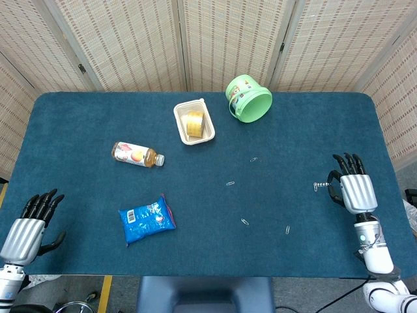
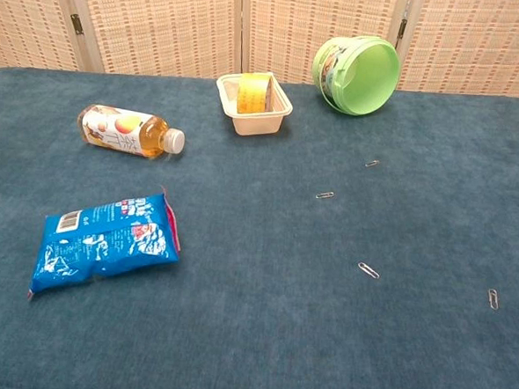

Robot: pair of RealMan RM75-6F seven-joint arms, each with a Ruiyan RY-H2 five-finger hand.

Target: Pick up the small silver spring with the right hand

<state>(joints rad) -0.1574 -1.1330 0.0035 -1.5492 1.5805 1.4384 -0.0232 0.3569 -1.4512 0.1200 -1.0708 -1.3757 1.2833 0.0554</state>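
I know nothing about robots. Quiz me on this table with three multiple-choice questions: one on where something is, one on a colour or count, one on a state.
1. Where is the small silver spring?
A. in the right robot hand
B. in the bucket
C. beside the bottle

2. What colour is the snack packet?
A. red
B. blue
C. yellow

3. How does the bucket stand?
A. upright
B. upside down
C. tipped on its side

Key:
1 A: the spring sticks out from the right robot hand, which pinches it.
2 B: the snack packet is blue.
3 C: the green bucket lies with its mouth facing sideways.
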